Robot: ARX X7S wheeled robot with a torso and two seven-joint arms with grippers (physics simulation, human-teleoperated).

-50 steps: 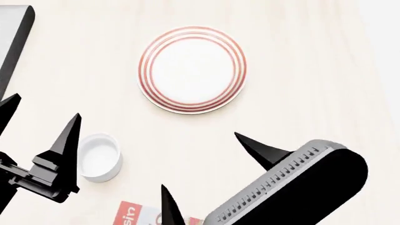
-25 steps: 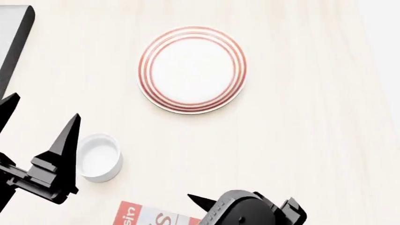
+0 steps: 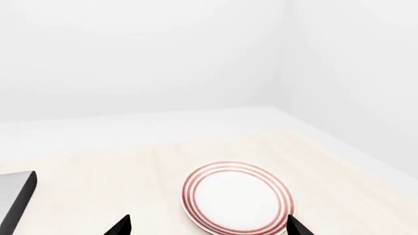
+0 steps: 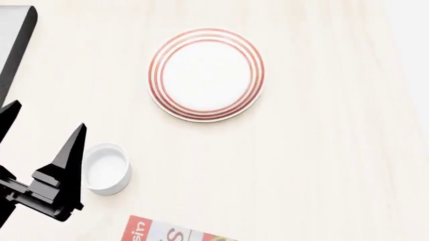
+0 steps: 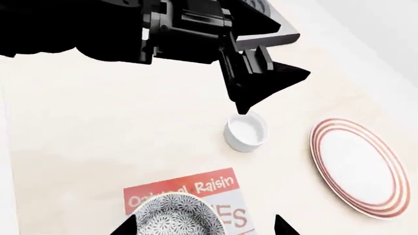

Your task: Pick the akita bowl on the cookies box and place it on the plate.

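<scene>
The akita bowl, white with a dense grey-black floral pattern, sits on the red-and-white cookies box. My right gripper is open near the bowl, one fingertip by its rim and the other wide of it over the box. The head view shows only a corner of the cookies box; the bowl and right gripper are out of that view. The plate with red rings lies empty further out on the table, also visible as the plate and the plate. My left gripper hangs open and empty beside a white cup.
A small plain white cup stands between the box and the left gripper, which hangs just above the cup. A grey slab with black edges lies at the far left. The light wooden table stretches to the right.
The right arm has dropped out of the head view through its bottom edge, uncovering more of the cookies box corner. The left gripper, plate and cup have stayed put.
</scene>
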